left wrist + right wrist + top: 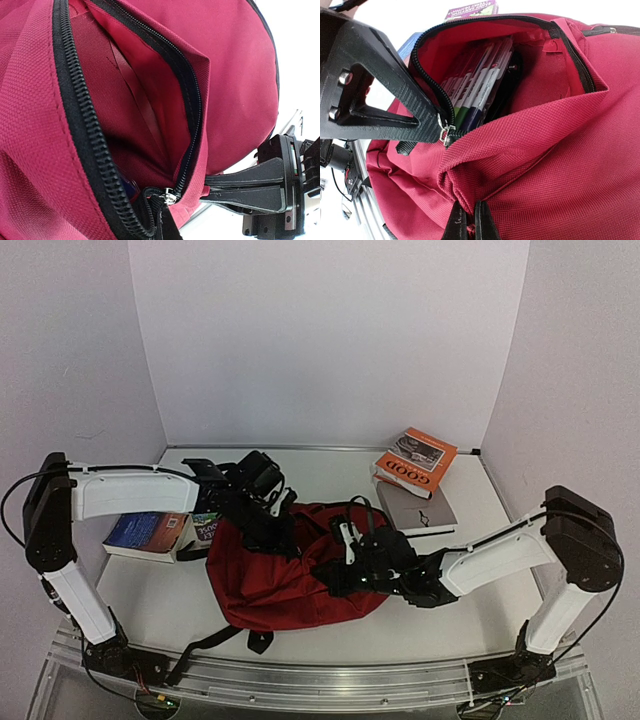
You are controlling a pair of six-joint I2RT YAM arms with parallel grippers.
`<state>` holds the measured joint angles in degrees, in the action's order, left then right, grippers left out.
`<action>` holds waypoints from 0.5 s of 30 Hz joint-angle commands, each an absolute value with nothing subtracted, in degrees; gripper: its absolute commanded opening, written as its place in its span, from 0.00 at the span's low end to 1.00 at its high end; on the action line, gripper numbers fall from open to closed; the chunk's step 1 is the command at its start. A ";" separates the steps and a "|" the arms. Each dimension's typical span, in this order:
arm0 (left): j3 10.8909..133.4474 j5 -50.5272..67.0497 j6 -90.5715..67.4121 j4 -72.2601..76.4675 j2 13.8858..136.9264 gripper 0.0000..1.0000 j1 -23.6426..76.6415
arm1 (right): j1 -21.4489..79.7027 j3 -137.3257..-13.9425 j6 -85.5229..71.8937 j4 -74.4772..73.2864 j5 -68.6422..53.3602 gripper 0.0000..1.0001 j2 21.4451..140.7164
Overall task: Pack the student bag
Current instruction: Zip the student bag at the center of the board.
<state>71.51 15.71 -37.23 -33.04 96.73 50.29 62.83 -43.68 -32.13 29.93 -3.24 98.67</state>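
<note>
From above, the table (160, 612) carries a blue book (145, 532) at the left, with a purple-covered book (207, 527) just beside it. In the middle the red bag (290, 585) lies flat, its black straps (215, 640) toward the near edge. At the back right an orange book (417, 457) lies partly on a grey book (420, 510). This view does not show the inside of the bag, and there the ends of both arms are only dark shapes over the fabric.

The left wrist view shows the black zipper (82, 135) running along an open pocket with red lining, and a metal zipper pull (169, 196) at the bottom of the opening. The left gripper (209, 189) is fully closed there — it holds the end of the black zipper at the pull.

The right wrist view looks into the mouth of the bag. A row of pens (477, 80) with white barrels stands inside, against something dark that I cannot identify. The same view shows the left gripper from outside, its tip at the end of the zipper. The right gripper (470, 222) is at the lower edge of that view — jaws narrow, closed on a fold of the bag's red fabric.
</note>
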 commanded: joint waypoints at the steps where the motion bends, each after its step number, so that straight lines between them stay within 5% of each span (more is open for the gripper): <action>1: 75.89 7.16 -35.46 -30.76 93.42 0.00 44.53 | 65.25 -41.31 -31.09 20.14 -6.08 0.00 96.58; 8: 73.90 15.63 -34.96 -25.92 93.26 0.00 43.75 | 66.10 -42.06 -31.99 18.31 -4.05 0.01 95.05; 15: 70.91 28.39 -34.19 -21.33 94.11 0.00 43.76 | 67.23 -49.93 -32.32 13.90 2.18 0.32 93.69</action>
<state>70.88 26.30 -35.32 -29.86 96.71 46.24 65.31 -45.43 -32.33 21.55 -0.34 95.74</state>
